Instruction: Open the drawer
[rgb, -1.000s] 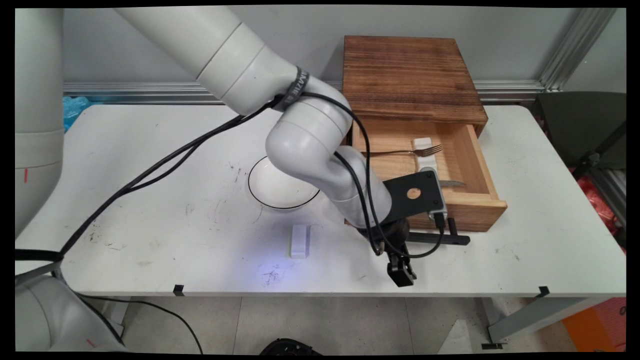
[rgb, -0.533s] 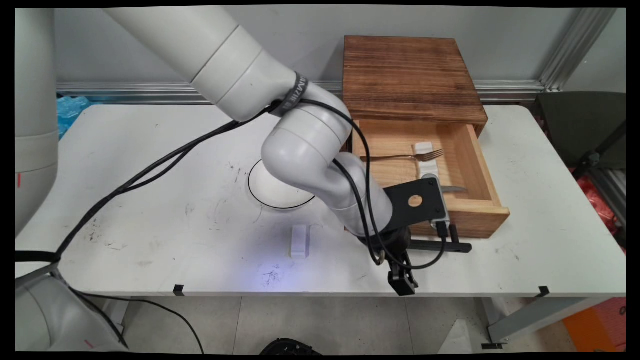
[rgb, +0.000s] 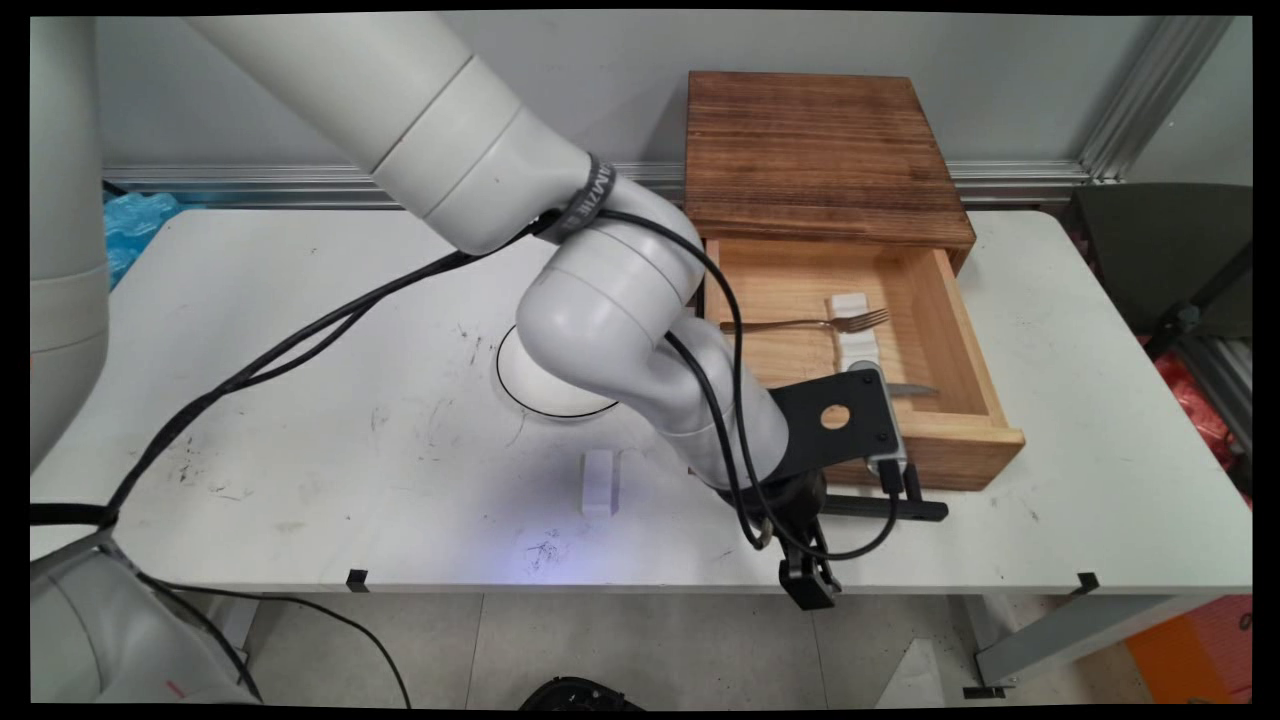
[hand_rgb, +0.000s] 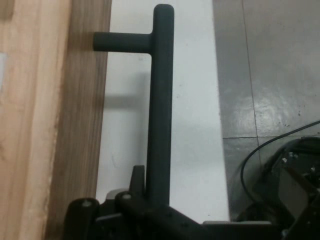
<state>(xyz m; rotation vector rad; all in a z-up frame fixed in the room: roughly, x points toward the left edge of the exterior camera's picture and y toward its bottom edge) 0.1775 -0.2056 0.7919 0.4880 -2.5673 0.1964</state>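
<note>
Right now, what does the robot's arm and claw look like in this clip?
The arm is white, made of thick rounded tube sections with visible seams. Black cables hang along it, held by a black lettered strap. A flat black bracket with a round hole sits near the wrist. The claw is black, with a jointed linkage.
</note>
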